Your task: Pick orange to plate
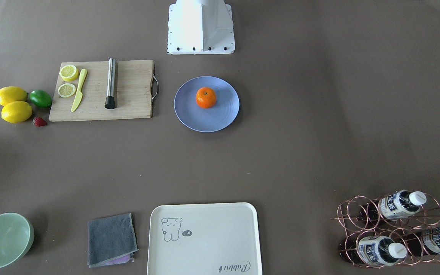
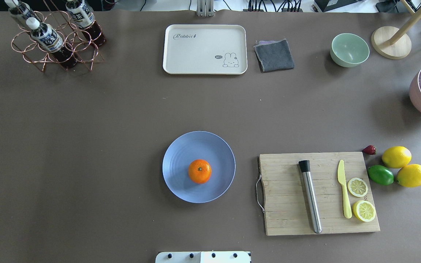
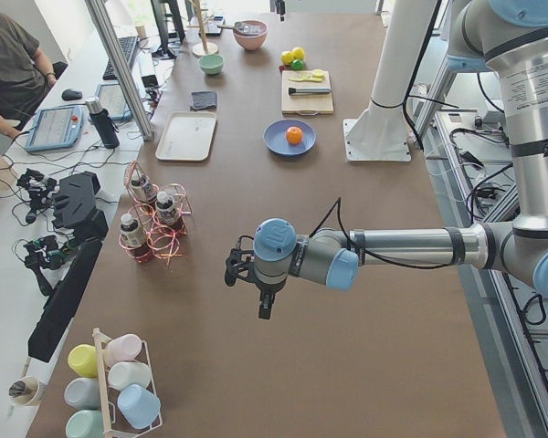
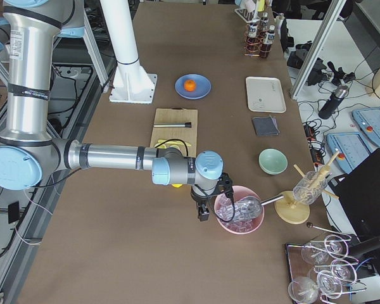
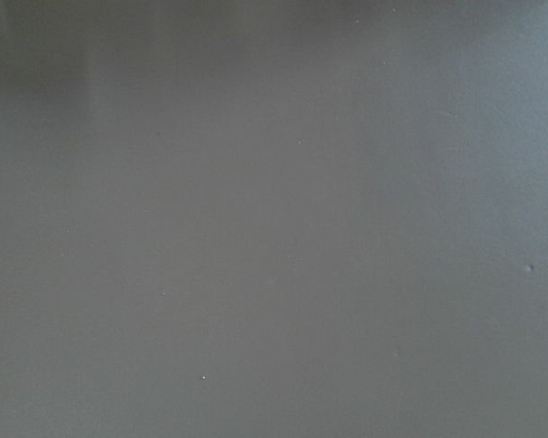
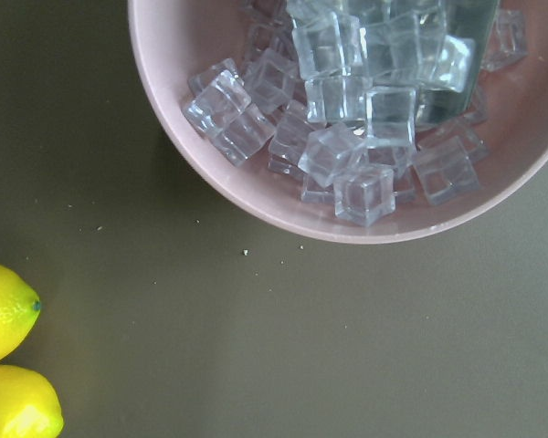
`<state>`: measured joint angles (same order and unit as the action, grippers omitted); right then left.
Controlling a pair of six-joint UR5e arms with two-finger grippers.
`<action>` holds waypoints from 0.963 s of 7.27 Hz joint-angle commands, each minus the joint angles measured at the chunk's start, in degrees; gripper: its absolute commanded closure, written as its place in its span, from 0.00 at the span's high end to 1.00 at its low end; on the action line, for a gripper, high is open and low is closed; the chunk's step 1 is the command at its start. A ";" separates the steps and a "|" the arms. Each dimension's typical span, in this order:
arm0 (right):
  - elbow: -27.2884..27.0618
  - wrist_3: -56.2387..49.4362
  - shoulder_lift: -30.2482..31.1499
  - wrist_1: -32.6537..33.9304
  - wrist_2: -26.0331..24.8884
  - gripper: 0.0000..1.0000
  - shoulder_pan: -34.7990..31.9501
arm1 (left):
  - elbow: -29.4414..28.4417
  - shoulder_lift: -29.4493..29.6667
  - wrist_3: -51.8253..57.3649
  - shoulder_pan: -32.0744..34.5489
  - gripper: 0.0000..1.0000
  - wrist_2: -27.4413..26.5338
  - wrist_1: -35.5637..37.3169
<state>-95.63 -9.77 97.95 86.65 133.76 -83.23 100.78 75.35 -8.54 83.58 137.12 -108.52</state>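
The orange [image 2: 199, 171] rests on the periwinkle-blue plate [image 2: 181, 153] in the middle of the table, slightly toward the robot's side of the plate's centre. From across the table the orange [image 1: 206, 97] sits upright on the plate [image 1: 220, 114], stem dimple up. Neither gripper is near it. My left gripper [image 3: 265, 306] hangs over bare table far out at the left end. My right gripper [image 4: 204, 212] hangs beside the pink ice bowl at the right end. Both show only in the side views, and both are open.
A wooden cutting board [image 2: 287, 204] with a steel muddler, yellow knife and lemon slices lies right of the plate. Two lemons [image 2: 397, 157], a lime and a strawberry sit beyond it. At the far edge are a cream tray [image 2: 205, 49], grey cloth, green bowl and bottle rack [image 2: 55, 40]. The pink ice bowl [image 6: 256, 196] is at the right end.
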 commanded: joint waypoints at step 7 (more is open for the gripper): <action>0.71 0.01 -0.48 -0.07 -0.60 1.00 0.00 | 4.69 -2.31 0.02 0.09 0.97 -3.88 5.95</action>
<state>-94.88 -9.83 97.54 86.61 133.17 -83.23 105.42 73.38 -8.59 83.61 133.52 -102.62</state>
